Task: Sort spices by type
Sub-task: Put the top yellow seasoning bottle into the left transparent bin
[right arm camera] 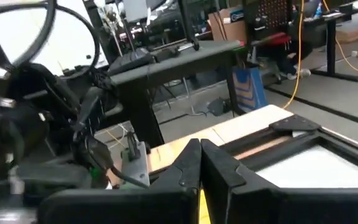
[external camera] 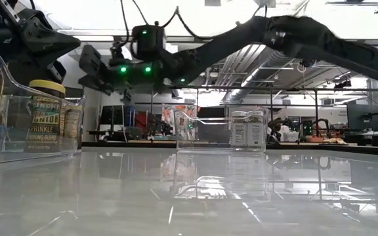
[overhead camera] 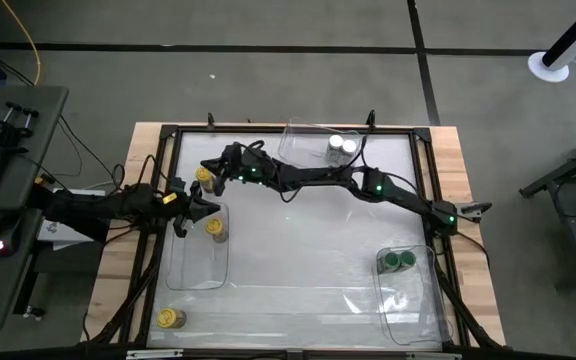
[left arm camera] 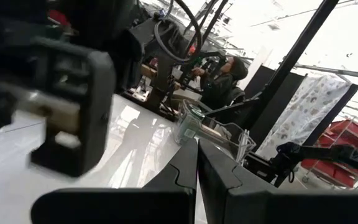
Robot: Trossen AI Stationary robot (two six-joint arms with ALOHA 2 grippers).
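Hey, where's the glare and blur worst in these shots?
Low view: the white tabletop mirrors the bright ceiling, and the near clear bin is soft. Left wrist view: a dark arm part close to the lens is blurred and the sky-bright background washes out. Right wrist view: the left edge smears. High view: even light, mild sheen on the table.

Right gripper (overhead camera: 211, 172) closed, arm stretched across to the far left, left gripper (overhead camera: 200, 210) closed, just beside it
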